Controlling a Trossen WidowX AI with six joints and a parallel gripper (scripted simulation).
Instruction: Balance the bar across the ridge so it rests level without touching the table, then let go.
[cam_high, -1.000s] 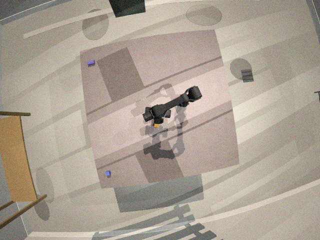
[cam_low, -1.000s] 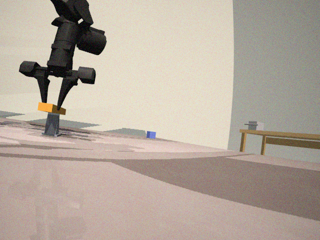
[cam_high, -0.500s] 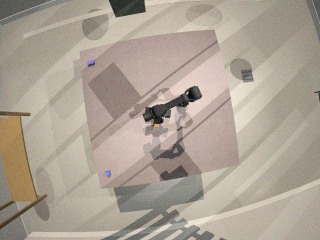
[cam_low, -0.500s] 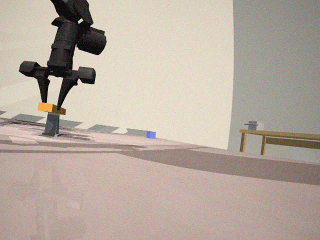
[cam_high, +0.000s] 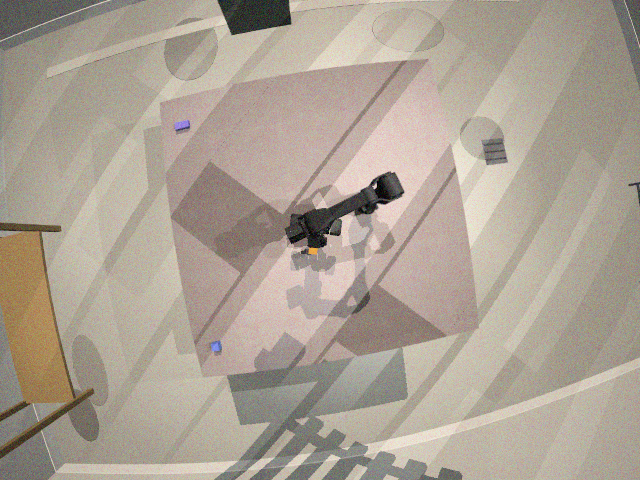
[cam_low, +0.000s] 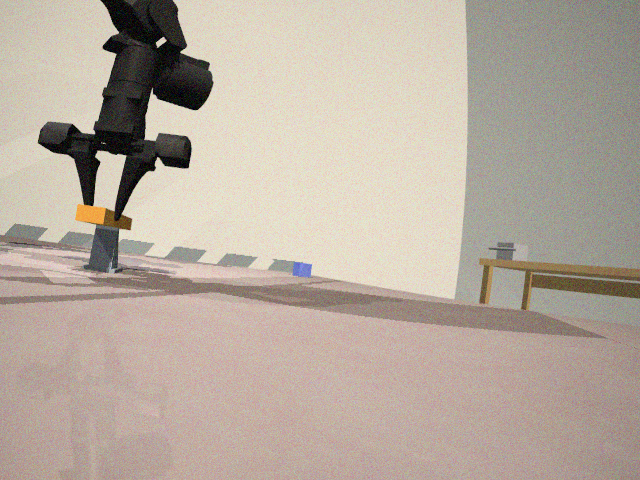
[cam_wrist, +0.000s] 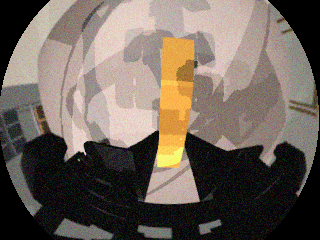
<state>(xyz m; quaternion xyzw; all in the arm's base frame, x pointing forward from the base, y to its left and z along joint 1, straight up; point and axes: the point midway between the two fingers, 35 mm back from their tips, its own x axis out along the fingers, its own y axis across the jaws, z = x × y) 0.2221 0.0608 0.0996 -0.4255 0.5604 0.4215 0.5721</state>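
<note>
a pinkish table (cam_high: 320, 134) (cam_low: 361, 392) (cam_wrist: 172, 192) carries a grey ridge stand (cam_low: 104, 250) and two bluish blocks (cam_high: 182, 125) (cam_high: 216, 346) (cam_low: 302, 269).
</note>
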